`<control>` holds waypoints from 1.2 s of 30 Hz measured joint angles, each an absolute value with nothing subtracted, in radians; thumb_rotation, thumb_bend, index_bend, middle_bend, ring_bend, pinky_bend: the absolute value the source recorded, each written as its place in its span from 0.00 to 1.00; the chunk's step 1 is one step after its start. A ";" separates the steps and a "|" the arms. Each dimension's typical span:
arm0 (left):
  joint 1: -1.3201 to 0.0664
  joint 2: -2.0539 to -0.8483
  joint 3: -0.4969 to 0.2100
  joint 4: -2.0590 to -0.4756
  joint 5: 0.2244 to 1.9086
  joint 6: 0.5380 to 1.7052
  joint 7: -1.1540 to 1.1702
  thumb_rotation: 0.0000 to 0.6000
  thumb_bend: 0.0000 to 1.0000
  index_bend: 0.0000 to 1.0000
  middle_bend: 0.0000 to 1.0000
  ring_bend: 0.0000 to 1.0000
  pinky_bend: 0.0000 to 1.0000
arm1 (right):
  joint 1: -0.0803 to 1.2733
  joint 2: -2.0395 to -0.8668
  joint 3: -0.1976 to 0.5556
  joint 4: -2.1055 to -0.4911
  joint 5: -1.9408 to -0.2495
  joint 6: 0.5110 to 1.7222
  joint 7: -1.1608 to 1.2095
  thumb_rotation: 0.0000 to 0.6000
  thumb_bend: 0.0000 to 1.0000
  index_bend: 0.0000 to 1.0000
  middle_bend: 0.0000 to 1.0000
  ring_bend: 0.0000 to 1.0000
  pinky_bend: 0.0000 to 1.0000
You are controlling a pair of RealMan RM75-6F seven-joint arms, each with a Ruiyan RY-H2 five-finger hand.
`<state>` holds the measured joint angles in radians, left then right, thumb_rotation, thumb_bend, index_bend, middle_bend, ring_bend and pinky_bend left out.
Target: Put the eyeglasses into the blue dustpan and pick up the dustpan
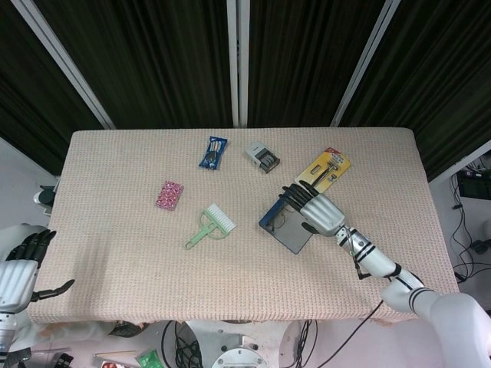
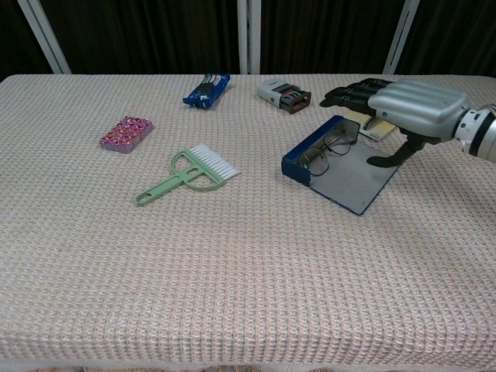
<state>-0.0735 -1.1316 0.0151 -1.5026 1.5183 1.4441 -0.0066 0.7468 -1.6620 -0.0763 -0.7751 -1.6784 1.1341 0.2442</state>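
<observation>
The blue dustpan (image 2: pixel 353 180) (image 1: pixel 290 235) lies flat on the table right of centre, its blue back wall toward the left. Inside it, against that wall, rest the eyeglasses (image 2: pixel 327 149) (image 1: pixel 279 220). My right hand (image 2: pixel 403 110) (image 1: pixel 320 211) hovers over the pan's right side with fingers spread and thumb pointing down, holding nothing. Off the table's lower left corner, my left hand (image 1: pixel 19 264) hangs with its fingers apart and empty; only the head view shows it.
A green hand brush (image 2: pixel 190 174) lies left of the dustpan. A pink patterned box (image 2: pixel 125 132), a blue snack packet (image 2: pixel 207 88) and a grey stapler (image 2: pixel 283 94) sit farther back. A yellow packaged tool (image 1: pixel 325 169) lies behind my right hand.
</observation>
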 measured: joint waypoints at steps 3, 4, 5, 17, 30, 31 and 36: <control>-0.073 -1.135 0.018 -1.501 1.521 1.444 -0.007 0.62 0.11 0.06 0.06 0.09 0.22 | 0.723 -1.631 -0.098 -0.809 -1.686 1.133 0.183 1.00 0.09 0.00 0.00 0.00 0.00; -0.073 -1.136 0.018 -1.501 1.523 1.444 -0.006 0.63 0.11 0.06 0.06 0.09 0.22 | 0.716 -1.624 -0.103 -0.820 -1.687 1.131 0.166 1.00 0.07 0.00 0.00 0.00 0.00; -0.073 -1.137 0.018 -1.501 1.524 1.444 -0.005 0.62 0.11 0.06 0.06 0.09 0.22 | 0.710 -1.617 -0.106 -0.832 -1.687 1.128 0.154 1.00 0.07 0.00 0.00 0.00 0.00; -0.073 -1.136 0.018 -1.499 1.522 1.443 -0.010 0.63 0.11 0.06 0.06 0.09 0.22 | 0.699 -1.617 -0.114 -0.850 -1.683 1.071 0.160 1.00 0.06 0.00 0.00 0.00 0.00; -0.069 -1.137 0.018 -1.490 1.519 1.444 -0.020 0.63 0.11 0.06 0.06 0.09 0.22 | 0.721 -1.672 -0.088 -0.800 -1.676 1.042 0.174 1.00 0.12 0.03 0.00 0.00 0.00; -0.068 -1.138 0.018 -1.489 1.518 1.444 -0.020 0.63 0.11 0.06 0.06 0.09 0.22 | 0.722 -1.678 -0.087 -0.795 -1.675 1.040 0.175 1.00 0.14 0.06 0.00 0.00 0.00; -0.066 -1.140 0.019 -1.483 1.517 1.445 -0.025 0.63 0.11 0.06 0.06 0.09 0.22 | 0.727 -1.707 -0.081 -0.766 -1.674 1.037 0.192 1.00 0.18 0.18 0.00 0.00 0.00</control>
